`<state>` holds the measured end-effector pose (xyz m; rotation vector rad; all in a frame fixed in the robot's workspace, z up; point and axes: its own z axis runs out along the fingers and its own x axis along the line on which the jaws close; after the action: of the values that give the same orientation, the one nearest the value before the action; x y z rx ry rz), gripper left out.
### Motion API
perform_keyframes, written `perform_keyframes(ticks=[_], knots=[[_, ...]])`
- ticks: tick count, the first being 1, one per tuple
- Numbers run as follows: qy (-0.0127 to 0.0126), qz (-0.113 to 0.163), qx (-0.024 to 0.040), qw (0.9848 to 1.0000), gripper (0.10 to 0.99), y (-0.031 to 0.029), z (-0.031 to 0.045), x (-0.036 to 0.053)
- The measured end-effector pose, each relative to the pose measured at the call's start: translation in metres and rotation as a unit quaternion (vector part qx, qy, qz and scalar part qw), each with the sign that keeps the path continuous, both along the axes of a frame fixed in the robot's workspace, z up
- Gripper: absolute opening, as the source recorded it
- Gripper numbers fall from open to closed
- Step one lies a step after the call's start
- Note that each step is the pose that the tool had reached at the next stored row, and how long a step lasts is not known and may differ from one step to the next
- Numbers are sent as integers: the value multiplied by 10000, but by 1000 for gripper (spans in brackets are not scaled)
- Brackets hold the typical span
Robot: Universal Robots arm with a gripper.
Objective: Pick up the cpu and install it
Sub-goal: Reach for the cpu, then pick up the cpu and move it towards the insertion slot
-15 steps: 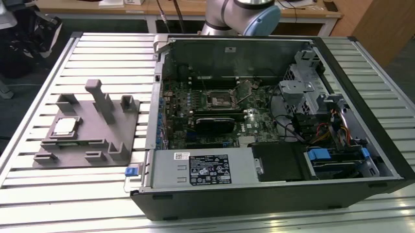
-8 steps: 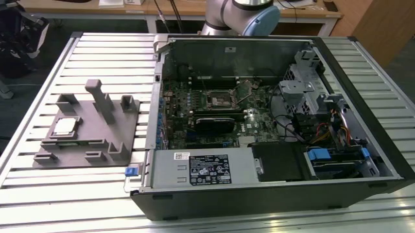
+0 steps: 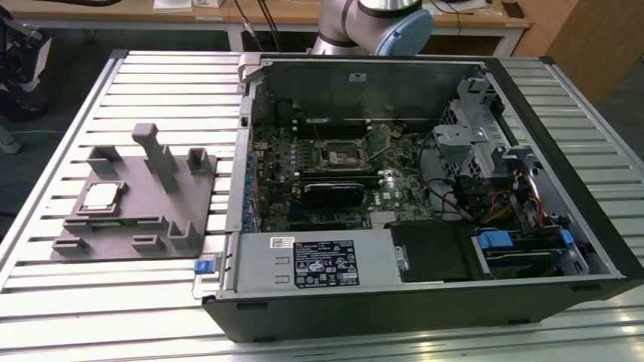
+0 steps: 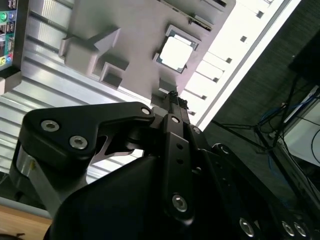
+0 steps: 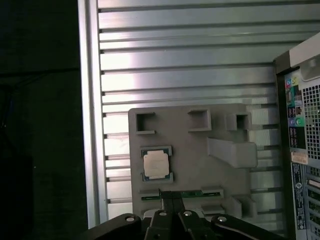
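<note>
Approach step, I judge: the end effector [image 5: 168, 196], jaws pressed together and empty, hovers near the cpu [image 5: 156, 164] lying in its grey tray [image 5: 190, 167]; grasping needs them spread.

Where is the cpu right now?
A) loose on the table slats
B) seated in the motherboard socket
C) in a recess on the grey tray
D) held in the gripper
C: the cpu lies flat in a recess of the tray, to the exterior view's left of the case; both wrist views show it there too.
</note>
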<state>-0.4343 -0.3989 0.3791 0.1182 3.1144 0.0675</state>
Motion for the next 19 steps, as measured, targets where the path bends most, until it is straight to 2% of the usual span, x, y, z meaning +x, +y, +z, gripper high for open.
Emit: perform_keyframes(ticks=[5, 12, 19], knots=[[1, 0, 0, 10000, 106, 0, -6, -59], [16, 0, 0, 10000, 106, 0, -15, -62], [18, 0, -1, 10000, 106, 0, -31, -62]])
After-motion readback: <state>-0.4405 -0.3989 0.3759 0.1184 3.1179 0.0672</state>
